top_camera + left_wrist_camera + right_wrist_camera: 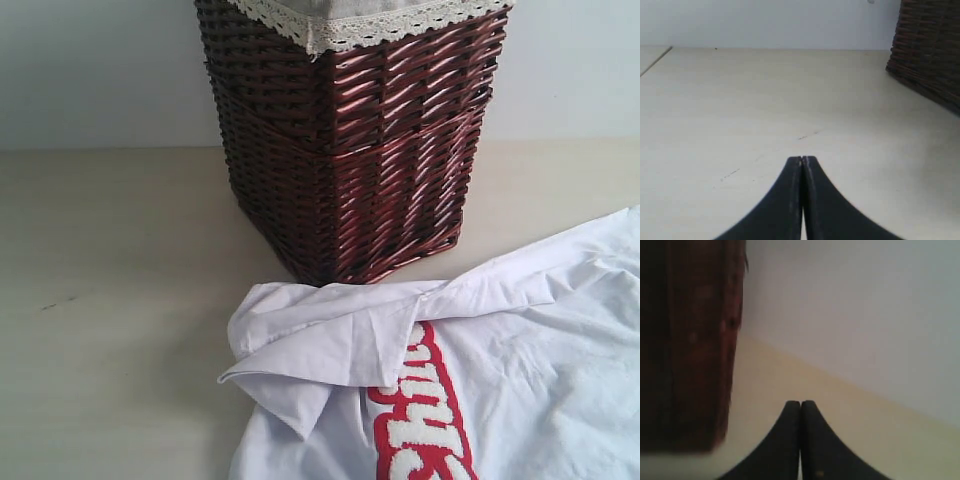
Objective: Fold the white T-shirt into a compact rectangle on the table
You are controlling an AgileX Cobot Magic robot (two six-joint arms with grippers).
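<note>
T-shirt (540, 380), white, lies crumpled on worktop (110, 300) by base of basket (350, 150), sleeve (320, 350) flopped over front. L pincer (802, 160) & R pincer (800, 403) both fully closed, nothing gripped; L over worktop, R beside basket.

The left gripper (802, 158) fills the foreground. Its two black fingers curve in from the frame's edge and meet tip to tip, with only a hairline between them and nothing held. It stands over a pale beige worktop (740, 100) that runs back to a plain whitish wall (765, 22). A few faint dark scuff marks (808, 135) lie just beyond the tips. A corner of a dark brown wicker basket (930, 55) stands on the worktop in the background, well apart from the gripper.
</note>
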